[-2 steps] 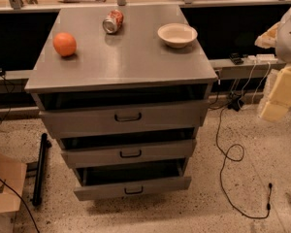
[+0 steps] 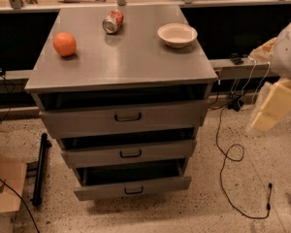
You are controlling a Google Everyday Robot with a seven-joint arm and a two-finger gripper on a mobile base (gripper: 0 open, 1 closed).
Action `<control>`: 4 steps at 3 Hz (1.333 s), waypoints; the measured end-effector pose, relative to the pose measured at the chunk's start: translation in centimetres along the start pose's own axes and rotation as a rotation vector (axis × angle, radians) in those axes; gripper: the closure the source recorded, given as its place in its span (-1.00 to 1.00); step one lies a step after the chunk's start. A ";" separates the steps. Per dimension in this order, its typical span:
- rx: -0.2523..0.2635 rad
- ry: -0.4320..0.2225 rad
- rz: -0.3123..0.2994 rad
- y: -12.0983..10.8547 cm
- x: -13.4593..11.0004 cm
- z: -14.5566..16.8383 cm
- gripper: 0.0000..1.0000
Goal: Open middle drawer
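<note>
The grey metal cabinet [image 2: 121, 67] has three drawers. The middle drawer [image 2: 87, 157] has a medium-height front and a small dark loop handle [image 2: 130, 154]. It stands slightly out, with a dark gap above it. The top drawer [image 2: 77, 121] and the bottom drawer [image 2: 102, 189] also stand partly out, the bottom one furthest. My gripper [image 2: 274, 106], a cream-coloured piece on the white arm, hangs at the right edge of the camera view. It is well to the right of the cabinet, at about the top drawer's height, and touches nothing.
On the cabinet top are an orange [image 2: 64, 44], a tipped soda can [image 2: 113, 21] and a white bowl [image 2: 177, 35]. Black cables [image 2: 228, 154] trail on the floor at right. A black bar [image 2: 40, 169] and a cardboard box [image 2: 7, 183] lie at left.
The arm with my gripper has come down and a little left at the right edge. The drawers and the things on top have not moved.
</note>
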State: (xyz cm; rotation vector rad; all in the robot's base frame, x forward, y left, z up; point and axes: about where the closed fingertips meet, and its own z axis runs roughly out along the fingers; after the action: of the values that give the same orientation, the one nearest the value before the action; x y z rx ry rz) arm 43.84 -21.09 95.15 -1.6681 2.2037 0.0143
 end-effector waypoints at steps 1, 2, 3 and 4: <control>-0.008 -0.072 0.017 0.5 0.1 2.5 -1.00; -0.003 -0.130 0.026 0.4 0.9 6.5 -1.00; 0.012 -0.171 0.063 -1.4 2.7 12.5 -1.00; 0.008 -0.170 0.064 -1.3 2.6 12.9 -1.00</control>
State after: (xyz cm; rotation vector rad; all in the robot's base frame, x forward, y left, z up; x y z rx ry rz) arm 48.17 -20.95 82.67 -1.5321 2.1254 0.1580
